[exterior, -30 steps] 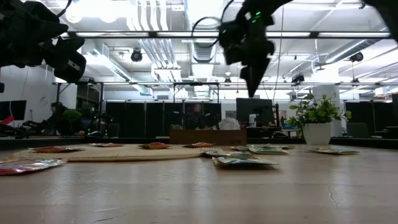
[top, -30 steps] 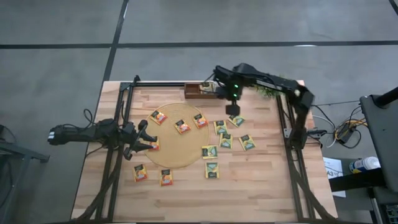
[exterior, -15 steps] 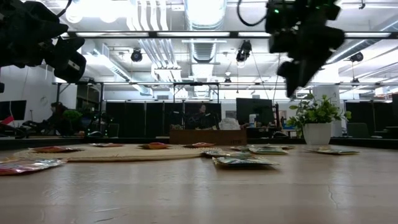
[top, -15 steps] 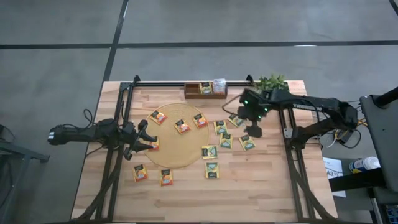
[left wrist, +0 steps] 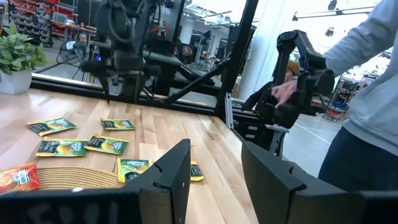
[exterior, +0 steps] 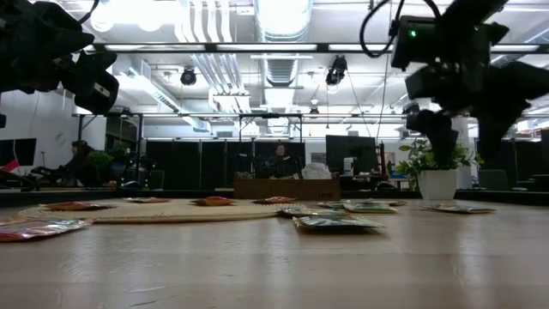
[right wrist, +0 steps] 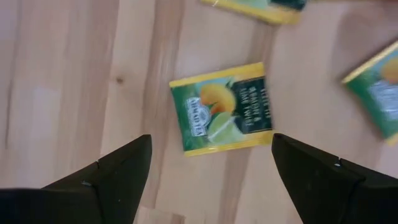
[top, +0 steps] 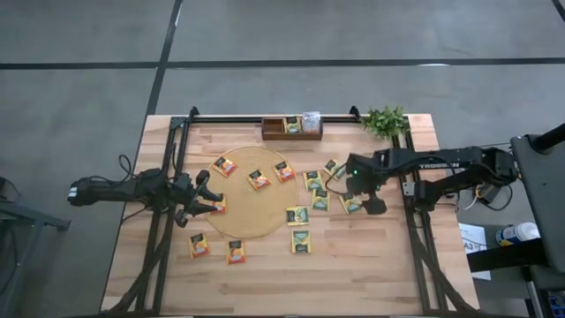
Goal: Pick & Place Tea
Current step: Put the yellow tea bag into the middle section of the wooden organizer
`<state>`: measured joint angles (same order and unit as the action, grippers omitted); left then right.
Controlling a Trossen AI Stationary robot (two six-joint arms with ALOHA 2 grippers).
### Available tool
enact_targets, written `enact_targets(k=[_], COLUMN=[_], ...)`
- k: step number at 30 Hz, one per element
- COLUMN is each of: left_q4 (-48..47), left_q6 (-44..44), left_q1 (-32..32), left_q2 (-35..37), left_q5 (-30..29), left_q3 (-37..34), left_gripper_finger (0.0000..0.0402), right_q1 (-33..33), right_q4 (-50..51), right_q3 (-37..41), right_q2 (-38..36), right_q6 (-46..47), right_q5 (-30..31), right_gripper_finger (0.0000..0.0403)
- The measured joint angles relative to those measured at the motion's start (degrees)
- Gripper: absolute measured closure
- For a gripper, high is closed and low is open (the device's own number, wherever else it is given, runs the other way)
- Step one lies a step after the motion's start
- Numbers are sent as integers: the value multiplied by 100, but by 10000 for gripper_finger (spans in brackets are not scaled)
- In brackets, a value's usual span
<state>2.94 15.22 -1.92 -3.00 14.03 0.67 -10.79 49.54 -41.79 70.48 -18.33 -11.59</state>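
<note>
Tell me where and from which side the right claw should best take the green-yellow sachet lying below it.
The green-yellow sachet lies flat on the bare wooden table, clear of its neighbours. Probably best to come straight down from above, with the right claw open as it is now, and pinch across two opposite edges near the middle. It is thin, so the fingers must reach the tabletop.

The right arm (top: 424, 165) swings away from the wooden tray (top: 291, 129) at the table's far edge. Its open gripper (top: 360, 196) now hangs over a green-yellow tea sachet (right wrist: 222, 107) right of the round mat (top: 256, 205).
</note>
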Motion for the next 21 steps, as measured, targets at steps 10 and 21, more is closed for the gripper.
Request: enact_targets(k=[10, 21], left_q4=[0, 0], left_q6=[0, 0], left_q1=[-2, 0], left_q2=[-3, -3], left_q5=[0, 0], left_q3=[0, 0], left_gripper_finger=[264, 264], right_q1=[234, 353], right_q4=[-698, -793], right_q3=[86, 93], right_q2=[544, 1697], right_q6=[53, 83], right_q5=[521, 390], right_gripper_finger=[74, 74])
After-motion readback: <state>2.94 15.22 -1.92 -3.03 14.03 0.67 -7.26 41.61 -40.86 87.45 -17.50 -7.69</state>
